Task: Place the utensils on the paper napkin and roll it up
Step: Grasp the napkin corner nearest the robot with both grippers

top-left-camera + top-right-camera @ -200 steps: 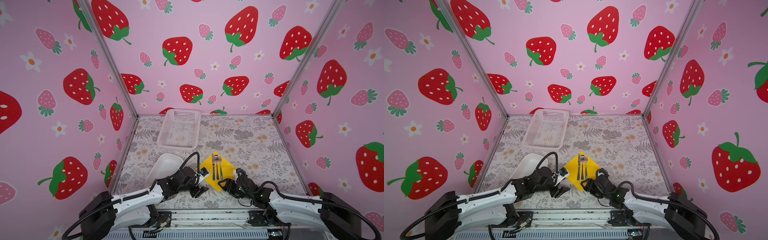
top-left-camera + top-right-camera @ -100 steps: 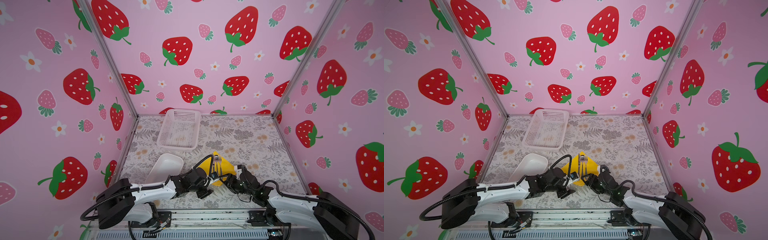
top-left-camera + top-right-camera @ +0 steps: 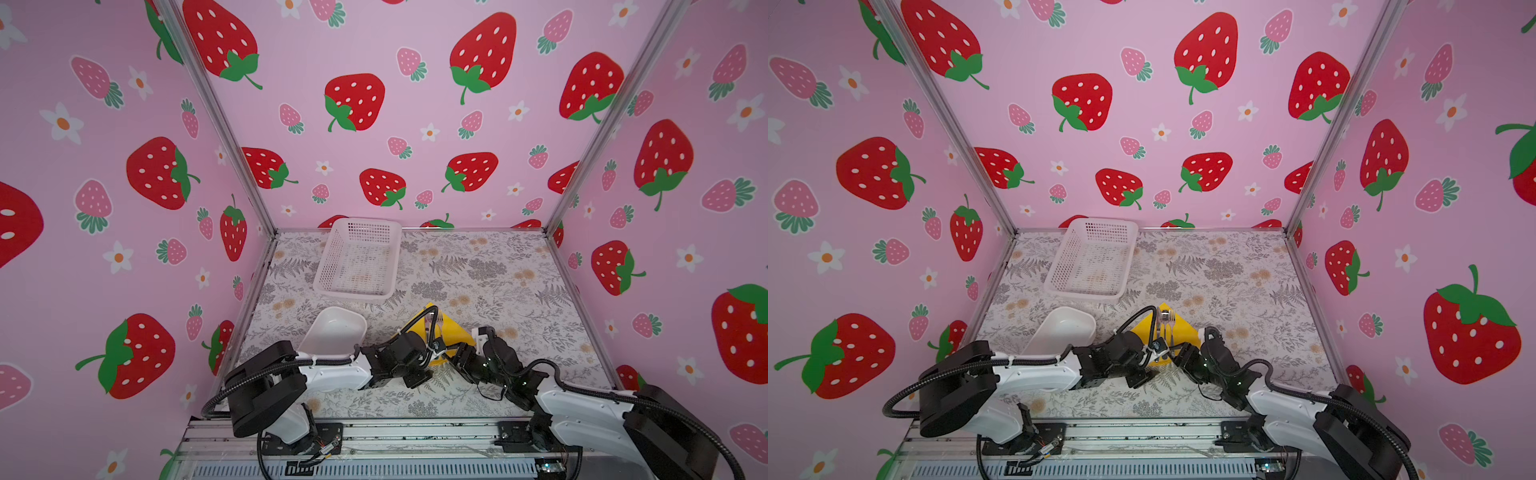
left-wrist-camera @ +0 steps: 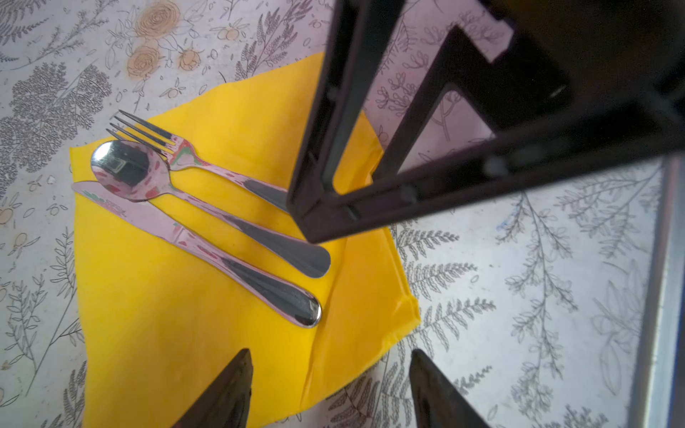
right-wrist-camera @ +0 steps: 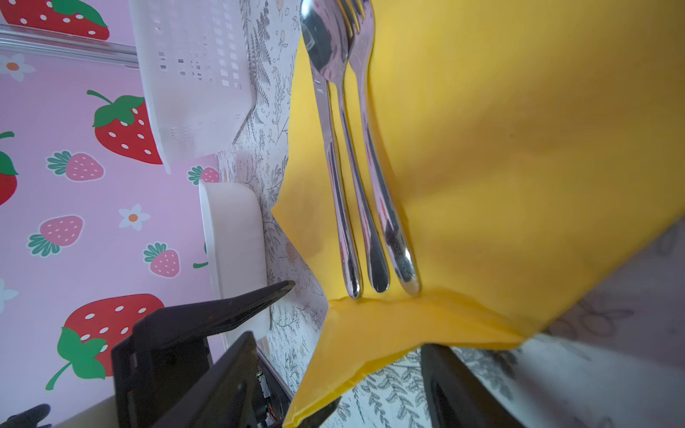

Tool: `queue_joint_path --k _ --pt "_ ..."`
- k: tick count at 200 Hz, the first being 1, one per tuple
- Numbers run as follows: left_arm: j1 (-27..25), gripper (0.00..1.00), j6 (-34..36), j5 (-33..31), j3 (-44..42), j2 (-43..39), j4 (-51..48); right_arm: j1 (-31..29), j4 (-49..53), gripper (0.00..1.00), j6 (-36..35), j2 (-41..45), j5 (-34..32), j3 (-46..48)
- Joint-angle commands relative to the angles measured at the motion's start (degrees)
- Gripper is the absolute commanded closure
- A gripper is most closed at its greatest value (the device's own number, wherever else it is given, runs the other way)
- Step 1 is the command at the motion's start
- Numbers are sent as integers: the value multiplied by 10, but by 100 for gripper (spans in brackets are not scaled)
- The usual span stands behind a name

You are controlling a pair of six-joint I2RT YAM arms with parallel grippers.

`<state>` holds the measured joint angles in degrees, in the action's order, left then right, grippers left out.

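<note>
By the worktop's (image 3: pixel 478 270) front edge the arms (image 3: pixel 332 374) hide the napkin's (image 3: pixel 451 332) near corner in both top views — the left pincer (image 4: pixel 330 352) and the right pincer (image 5: pixel 339 344) both gape wide around it, clamping nothing.

left arm (image 3: pixel 332 371) and right arm (image 3: pixel 582 411) reaching low and inward, left pincer (image 4: pixel 330 392) and right pincer (image 5: pixel 341 389) near each other, jaws apart

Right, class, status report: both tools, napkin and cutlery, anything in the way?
Both open: left tool, right tool, at near corner of paper napkin. Three utensils side by side on it; not rolled yet. Off to the side: tray, basket.
</note>
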<state>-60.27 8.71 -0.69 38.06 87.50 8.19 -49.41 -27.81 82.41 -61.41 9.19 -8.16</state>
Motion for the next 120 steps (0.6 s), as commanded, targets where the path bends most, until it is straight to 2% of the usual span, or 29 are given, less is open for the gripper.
queue_joint_path --k 1,21,68,98,120 --pt "0 36 -4 -12 23 6 34 10 -4 29 1 11 4 8" --pt "3 43 -10 -6 33 18 35 18 -1 29 4 18 3 15" --pt "20 54 -40 7 52 42 34 23 64 28 -17 50 -12 8" --pt "34 69 -52 12 64 54 22 23 115 28 -41 65 -22 -8" --pt "45 70 -64 23 67 56 24 23 133 28 -67 64 -19 -18"
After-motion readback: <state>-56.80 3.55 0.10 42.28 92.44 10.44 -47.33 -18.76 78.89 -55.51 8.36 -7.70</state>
